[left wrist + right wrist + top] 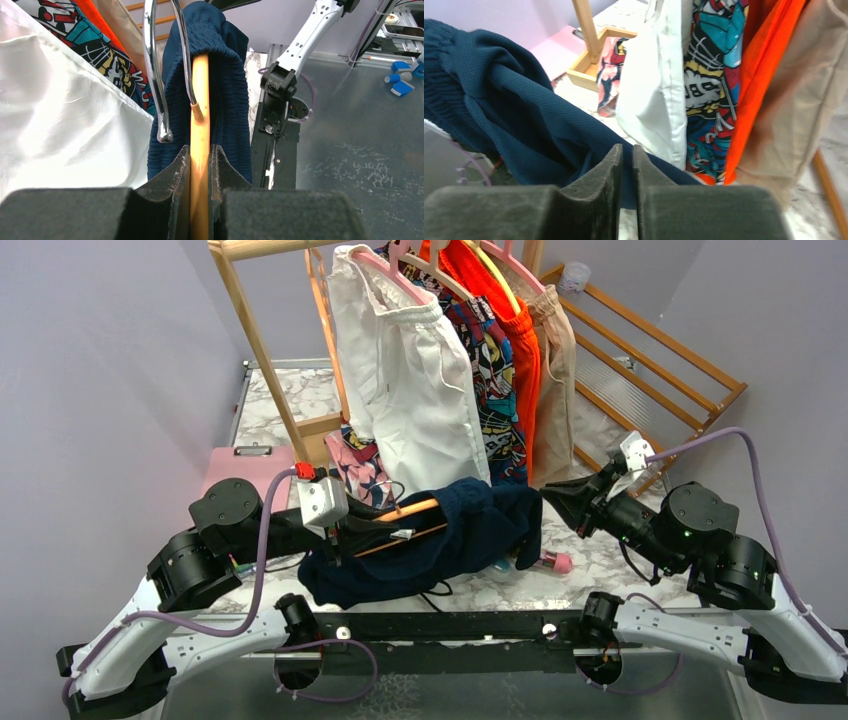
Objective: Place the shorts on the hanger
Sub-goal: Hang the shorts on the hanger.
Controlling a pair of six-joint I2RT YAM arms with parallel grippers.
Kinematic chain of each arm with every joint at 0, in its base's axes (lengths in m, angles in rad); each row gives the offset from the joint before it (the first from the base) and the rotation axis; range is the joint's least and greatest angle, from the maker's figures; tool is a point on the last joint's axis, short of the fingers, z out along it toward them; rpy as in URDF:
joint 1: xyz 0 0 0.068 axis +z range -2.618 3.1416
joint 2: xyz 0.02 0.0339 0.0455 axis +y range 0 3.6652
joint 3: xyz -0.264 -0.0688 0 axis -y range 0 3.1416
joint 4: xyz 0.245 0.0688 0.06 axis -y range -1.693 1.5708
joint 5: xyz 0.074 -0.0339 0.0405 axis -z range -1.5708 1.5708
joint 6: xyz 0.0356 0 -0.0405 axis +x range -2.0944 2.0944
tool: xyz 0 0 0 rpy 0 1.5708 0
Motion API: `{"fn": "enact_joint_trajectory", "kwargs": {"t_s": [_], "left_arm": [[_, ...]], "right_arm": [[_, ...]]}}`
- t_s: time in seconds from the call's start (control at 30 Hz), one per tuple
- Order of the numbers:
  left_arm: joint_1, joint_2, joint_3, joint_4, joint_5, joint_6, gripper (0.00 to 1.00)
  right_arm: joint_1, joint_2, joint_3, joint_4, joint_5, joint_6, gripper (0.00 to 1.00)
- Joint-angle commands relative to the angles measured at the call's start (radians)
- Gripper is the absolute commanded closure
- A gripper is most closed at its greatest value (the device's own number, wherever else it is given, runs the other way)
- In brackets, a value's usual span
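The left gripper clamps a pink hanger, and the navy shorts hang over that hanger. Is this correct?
Not quite. The hanger clamped by the left gripper is orange-tan wood, not pink, as the left wrist view shows. The navy shorts do hang over it.

White shorts [410,370], comic-print shorts [495,380], orange shorts [522,340], beige garment [558,350] hanging on wooden rack [255,340], pink case [245,468], marble tabletop [290,400]
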Motion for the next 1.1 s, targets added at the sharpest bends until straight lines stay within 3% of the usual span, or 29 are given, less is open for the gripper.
{"fn": "enact_joint_trajectory", "kwargs": {"t_s": [0.0, 0.03, 0.1, 0.3, 0.77, 0.87, 0.97, 1.07], "left_arm": [[-0.004, -0.022, 0.051, 0.096, 0.013, -0.006, 1.0], [-0.003, -0.022, 0.051, 0.095, 0.013, -0.006, 1.0], [-0.003, -0.023, 0.053, 0.092, 0.013, -0.005, 1.0], [-0.003, -0.026, 0.059, 0.085, 0.01, -0.003, 1.0], [-0.003, -0.031, 0.07, 0.068, 0.005, 0.004, 1.0], [-0.003, -0.03, 0.067, 0.069, 0.006, 0.004, 1.0], [-0.003, -0.032, 0.065, 0.067, 0.0, 0.004, 1.0], [-0.004, -0.036, 0.065, 0.057, -0.017, 0.01, 1.0]], "right_arm": [[0.001, -0.02, 0.0, -0.026, 0.024, 0.001, 0.67], [0.001, -0.022, -0.001, -0.026, 0.014, -0.001, 0.56], [0.001, -0.021, -0.004, -0.031, 0.001, -0.007, 0.46], [0.0, -0.01, -0.033, -0.049, -0.003, -0.035, 0.47], [0.001, -0.004, -0.083, -0.007, -0.015, -0.062, 0.62], [0.001, 0.0, -0.088, 0.008, -0.023, -0.069, 0.75], [0.001, 0.004, -0.087, 0.008, -0.013, -0.071, 0.97], [0.0, -0.004, -0.08, -0.004, 0.025, -0.063, 0.99]]}}
